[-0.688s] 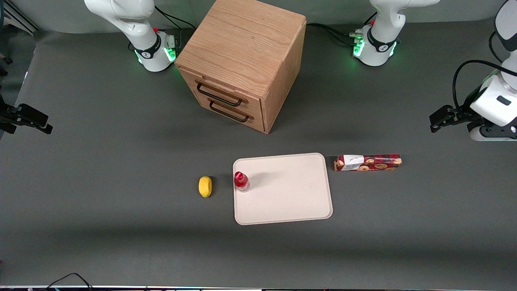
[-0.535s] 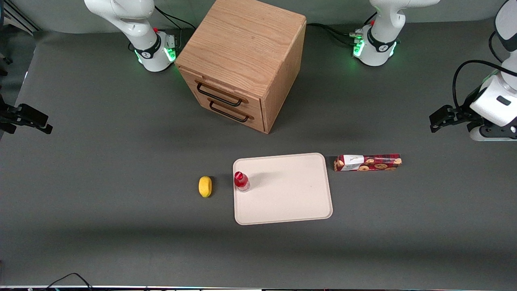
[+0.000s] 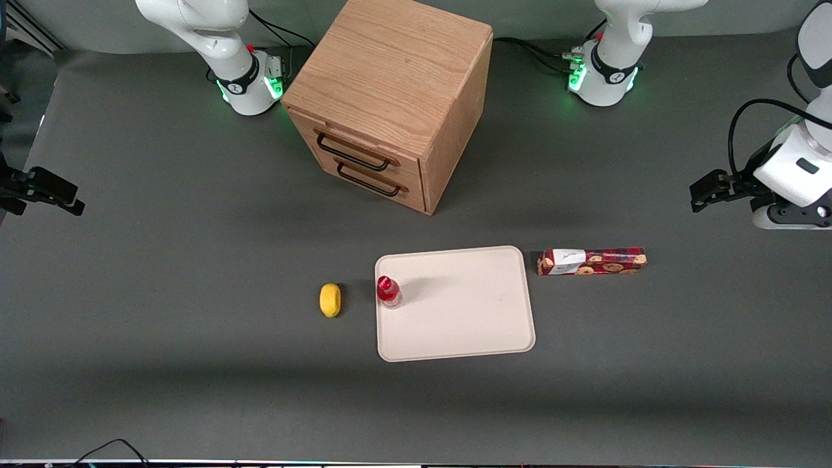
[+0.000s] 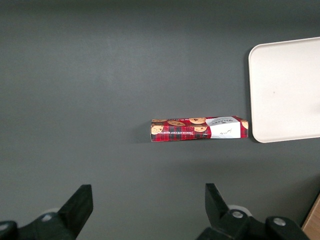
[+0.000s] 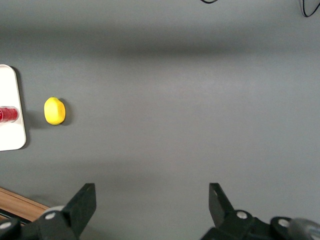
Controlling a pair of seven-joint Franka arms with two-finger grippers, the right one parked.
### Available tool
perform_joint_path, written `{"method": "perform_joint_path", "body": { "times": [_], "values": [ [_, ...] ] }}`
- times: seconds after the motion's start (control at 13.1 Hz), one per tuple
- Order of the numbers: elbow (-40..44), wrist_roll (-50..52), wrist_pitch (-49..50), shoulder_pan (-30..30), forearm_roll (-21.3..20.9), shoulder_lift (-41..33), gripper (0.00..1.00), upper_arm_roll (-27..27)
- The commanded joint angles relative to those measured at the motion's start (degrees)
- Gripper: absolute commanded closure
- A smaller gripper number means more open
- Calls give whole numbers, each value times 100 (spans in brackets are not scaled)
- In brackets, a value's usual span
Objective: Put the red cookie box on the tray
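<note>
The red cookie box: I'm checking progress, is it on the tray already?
No, the red cookie box lies on the table beside the tray, untouched by the open gripper.

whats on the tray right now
Only a small red-capped bottle stands on the tray, near one edge. The red cookie box lies on the table beside it. The open gripper hangs toward the working arm's end.

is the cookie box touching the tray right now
Apart. The front view shows a strip of table between the box and the tray. The claw hangs open, away from both.
</note>
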State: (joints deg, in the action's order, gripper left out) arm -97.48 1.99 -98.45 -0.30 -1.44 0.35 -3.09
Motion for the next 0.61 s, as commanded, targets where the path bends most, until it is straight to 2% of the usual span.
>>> {"method": "perform_joint_path", "body": {
  "times": [0.0,0.54],
  "values": [
    [194,-111,186,-14,39,79,0,28],
    [194,-416,256,-23,39,70,0,28]
  ]
}}
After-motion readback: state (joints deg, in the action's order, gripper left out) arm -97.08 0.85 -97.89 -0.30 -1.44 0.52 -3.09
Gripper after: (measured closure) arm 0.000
